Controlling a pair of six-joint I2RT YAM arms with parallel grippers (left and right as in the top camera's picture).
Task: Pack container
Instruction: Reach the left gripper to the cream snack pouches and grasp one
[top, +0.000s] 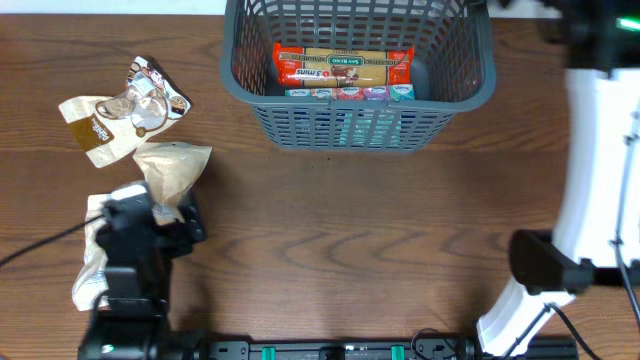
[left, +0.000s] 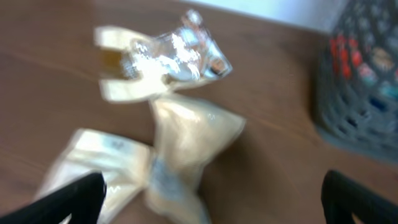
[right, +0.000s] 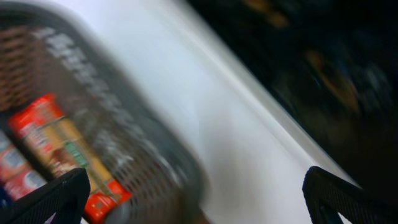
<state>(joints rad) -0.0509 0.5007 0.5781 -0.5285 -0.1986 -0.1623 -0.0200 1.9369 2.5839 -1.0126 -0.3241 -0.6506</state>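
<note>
The dark grey slotted basket stands at the back centre. It holds a red and tan packet and several small colourful packets below it. My left gripper is open and empty, well above a beige packet that lies on the table at the left. My right gripper is open and empty, up beside the basket's far right corner. The red packet also shows in the right wrist view. Both wrist views are blurred.
A clear and brown packet and a tan packet lie at the far left. A white packet lies partly under my left arm. The white right arm stands along the right side. The table is brown wood.
</note>
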